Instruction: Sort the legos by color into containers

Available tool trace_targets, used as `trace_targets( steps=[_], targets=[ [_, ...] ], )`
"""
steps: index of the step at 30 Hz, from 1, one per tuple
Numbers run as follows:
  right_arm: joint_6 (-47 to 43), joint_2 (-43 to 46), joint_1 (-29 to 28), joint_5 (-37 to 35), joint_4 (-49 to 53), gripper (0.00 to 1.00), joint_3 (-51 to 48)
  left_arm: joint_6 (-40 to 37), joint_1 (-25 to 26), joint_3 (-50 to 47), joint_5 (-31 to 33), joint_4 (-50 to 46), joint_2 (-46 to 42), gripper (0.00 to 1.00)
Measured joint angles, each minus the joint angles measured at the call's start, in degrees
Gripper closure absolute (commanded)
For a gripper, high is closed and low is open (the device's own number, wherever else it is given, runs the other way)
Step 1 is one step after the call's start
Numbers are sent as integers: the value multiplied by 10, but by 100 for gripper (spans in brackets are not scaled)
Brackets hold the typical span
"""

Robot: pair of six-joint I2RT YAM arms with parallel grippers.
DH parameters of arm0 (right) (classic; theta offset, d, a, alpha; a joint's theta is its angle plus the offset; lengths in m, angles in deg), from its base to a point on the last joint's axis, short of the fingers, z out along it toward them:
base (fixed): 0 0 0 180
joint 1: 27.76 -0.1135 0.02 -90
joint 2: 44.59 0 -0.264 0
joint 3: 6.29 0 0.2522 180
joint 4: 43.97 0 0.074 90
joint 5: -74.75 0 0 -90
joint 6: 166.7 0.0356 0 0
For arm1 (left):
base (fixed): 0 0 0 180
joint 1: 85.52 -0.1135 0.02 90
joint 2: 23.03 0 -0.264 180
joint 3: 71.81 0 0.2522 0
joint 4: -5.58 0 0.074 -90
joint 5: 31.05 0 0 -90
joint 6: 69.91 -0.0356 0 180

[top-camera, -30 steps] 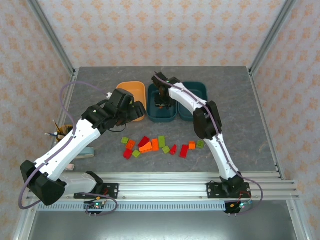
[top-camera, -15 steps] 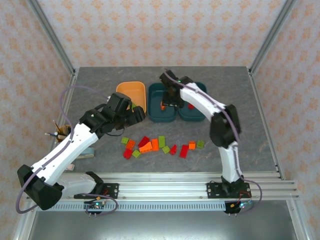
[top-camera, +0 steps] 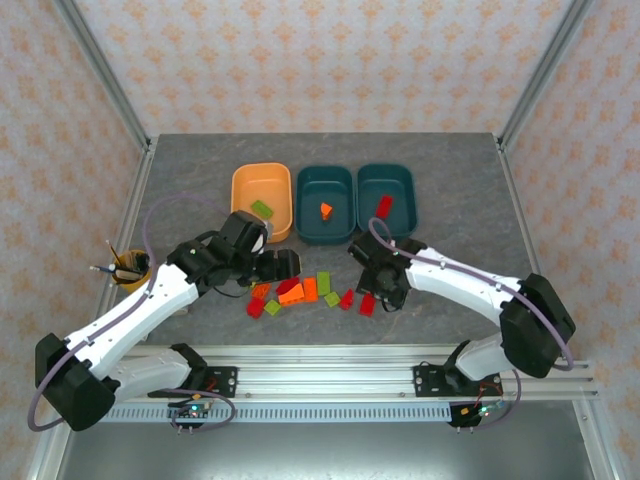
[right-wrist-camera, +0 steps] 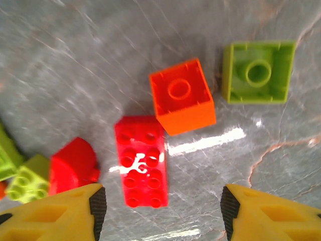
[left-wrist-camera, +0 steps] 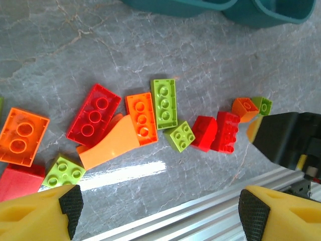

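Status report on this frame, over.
Left pincer open, right pincer open, over loose bricks. Orange tub, middle tub, right tub: one each. Loose bricks spread in a row.

Glossy plastic legos, polished stone table

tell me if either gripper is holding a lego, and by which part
Nothing is held. The left gripper is open above the loose legos; the right gripper is open over a red brick lying on the table.

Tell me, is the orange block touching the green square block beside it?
Apart. The right wrist view shows a thin strip of bare grey table between the orange block and the green block.
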Motion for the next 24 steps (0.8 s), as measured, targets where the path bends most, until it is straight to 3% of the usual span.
trace_targets(
  steps=[12,22,24],
  targets=[
    [47,-25,-6,19,-96,34,-47,0,11,-7,-11,5,-16,16],
    [35,-78,-6,38,-123,48,-47,14,13,-17,-10,10,-36,16],
    [28,-85,-6,38,-119,55,-46,16,15,-17,-10,11,-36,16]
  ],
)
